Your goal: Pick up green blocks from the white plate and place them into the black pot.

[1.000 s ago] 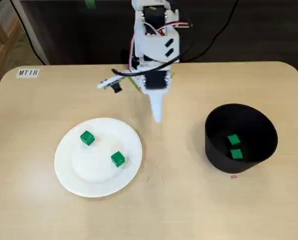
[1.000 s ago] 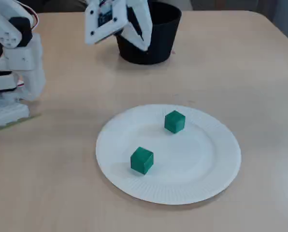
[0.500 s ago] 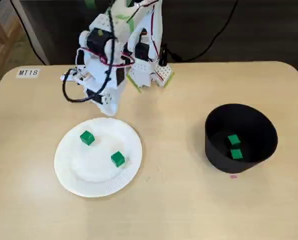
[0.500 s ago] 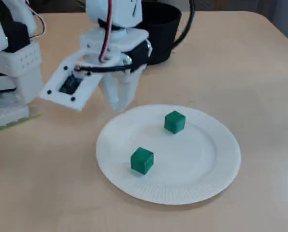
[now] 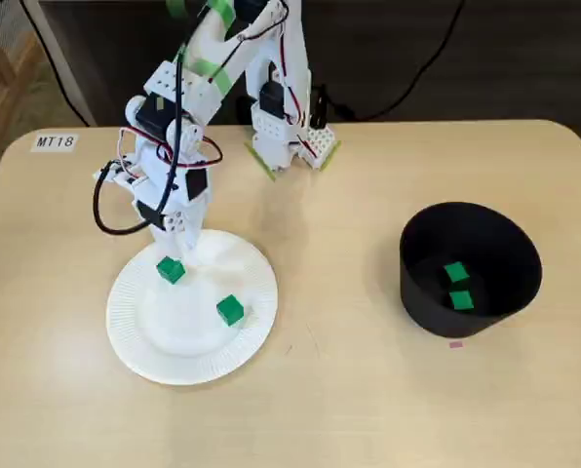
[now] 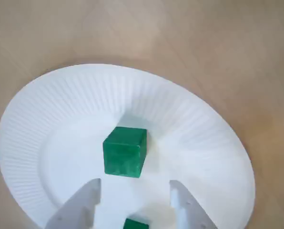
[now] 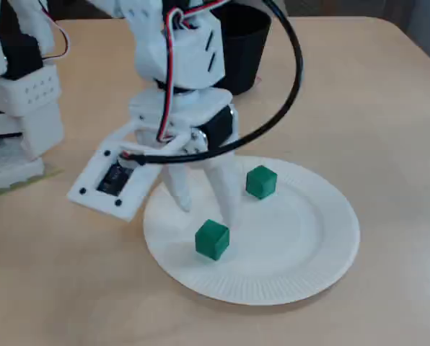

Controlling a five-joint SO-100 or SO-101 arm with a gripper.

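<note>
Two green blocks lie on the white plate (image 5: 144, 336): one (image 5: 171, 270) at its far left, one (image 5: 230, 310) near its middle. My gripper (image 5: 176, 244) hangs over the plate's far edge, open, its tips just short of the nearer block (image 7: 213, 238). In the wrist view that block (image 6: 125, 151) lies just ahead of the two white fingers (image 6: 80, 205), apart from them, with the gripper (image 6: 135, 184) holding nothing. The other block (image 7: 260, 182) sits beside the gripper (image 7: 208, 214). The black pot (image 5: 469, 268) at right holds two green blocks (image 5: 454, 273).
The arm's base (image 5: 286, 136) stands at the table's far side with cables behind it. A label (image 5: 55, 141) is stuck at the far left corner. A small pink mark (image 5: 455, 343) lies in front of the pot. In a fixed view the pot (image 7: 240, 36) stands behind the arm.
The arm swung from the table's middle leftward to the plate and came down; the shut-looking jaws are now open, with the tips low over the plate by the far-left block.
</note>
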